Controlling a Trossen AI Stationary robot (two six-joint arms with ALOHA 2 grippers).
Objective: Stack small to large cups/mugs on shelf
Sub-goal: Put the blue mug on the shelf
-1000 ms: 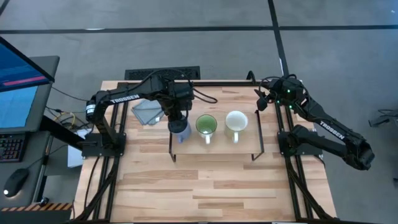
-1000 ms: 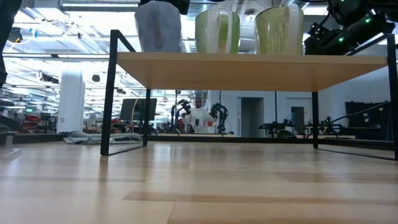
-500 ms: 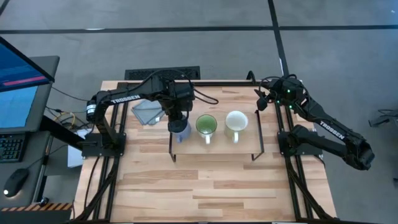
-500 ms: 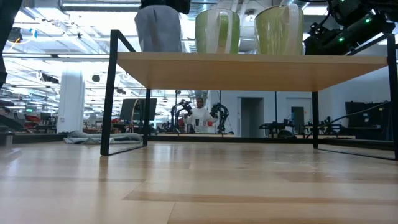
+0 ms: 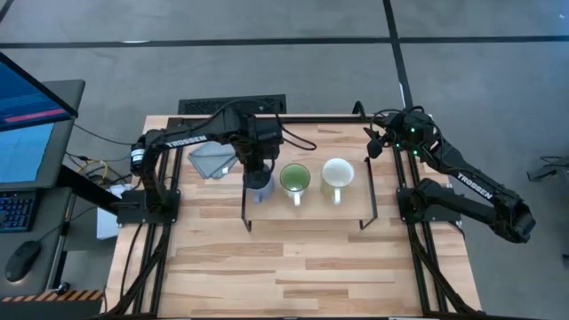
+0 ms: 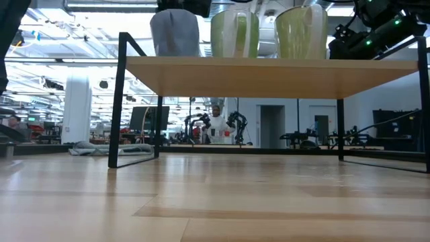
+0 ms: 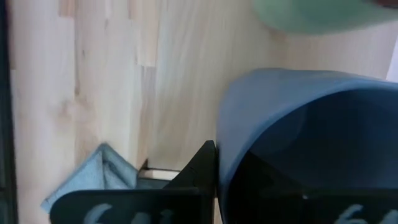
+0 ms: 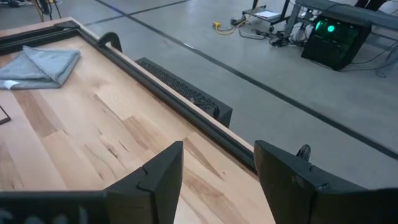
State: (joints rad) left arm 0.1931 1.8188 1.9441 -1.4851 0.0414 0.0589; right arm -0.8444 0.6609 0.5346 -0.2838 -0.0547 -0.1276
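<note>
My left gripper (image 5: 258, 169) sits over the left end of the shelf (image 5: 309, 213), its fingers pinched tight on the rim of the blue mug (image 5: 258, 188). Through the left wrist camera I see one dark finger (image 7: 196, 171) pressed against the outside of the blue wall. From the low camera the blue mug (image 6: 175, 32) stands upright on the shelf board (image 6: 269, 74). Just to its right stands the green mug (image 5: 295, 180), and right of that the cream-white mug (image 5: 338, 175), all three in one row on the board. A folded grey cloth (image 5: 212, 158) lies on the table (image 5: 293, 267) at the far left, behind the shelf. My right gripper (image 8: 217, 168) waits at the table's far right edge, fingers spread and empty.
</note>
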